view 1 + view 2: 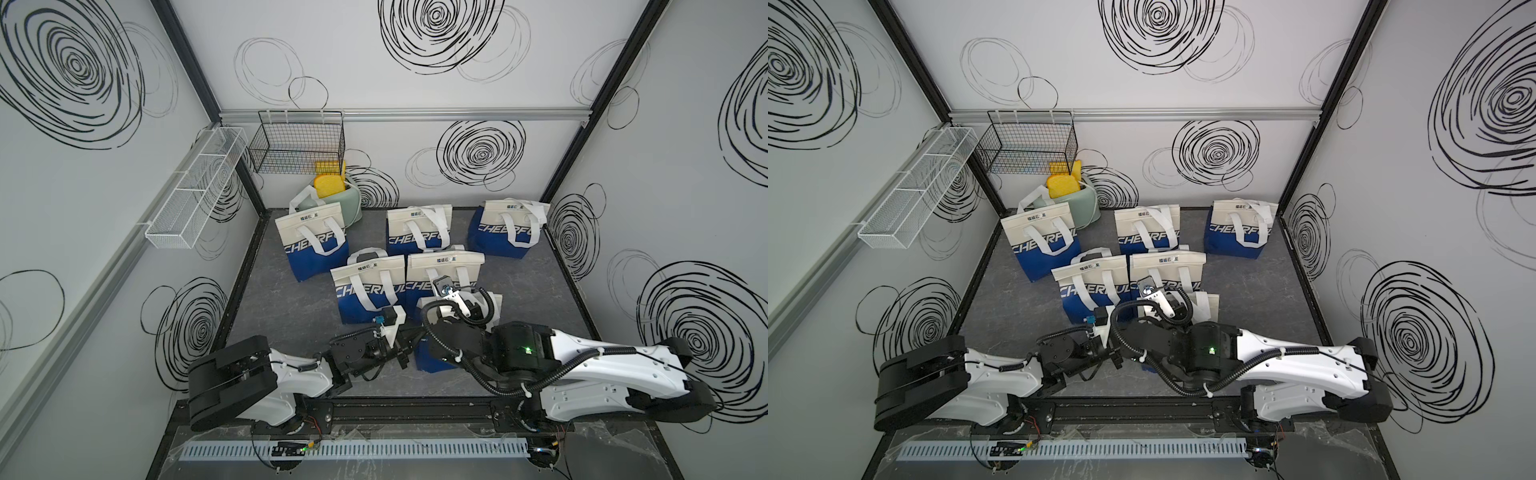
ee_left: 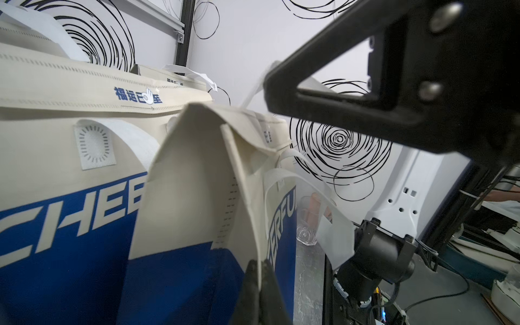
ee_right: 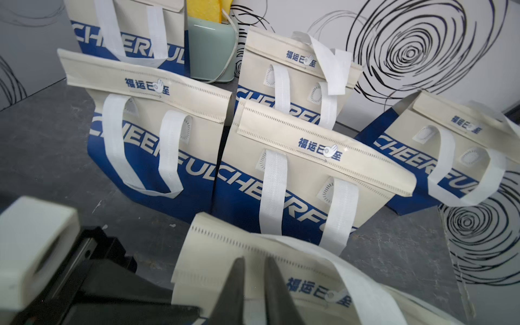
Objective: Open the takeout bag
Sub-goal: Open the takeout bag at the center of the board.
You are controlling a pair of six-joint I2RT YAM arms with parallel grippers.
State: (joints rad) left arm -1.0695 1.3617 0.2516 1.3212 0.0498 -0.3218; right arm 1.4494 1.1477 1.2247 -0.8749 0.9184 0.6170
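Two hazards: left tool [image 2: 260, 266] clamped on cream-and-blue fabric takeout bag [image 2: 197, 183] may tip it if tugged; right tool [image 3: 254, 267], parted, may miss flap [image 3: 219, 247]

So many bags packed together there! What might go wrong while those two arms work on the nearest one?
The left pincer pinches only a thin fold of the nearest bag; it may slip. The right pincer sits beside a loose white handle and might catch that instead of the flap. The bag behind stands close, so tugging could topple it.
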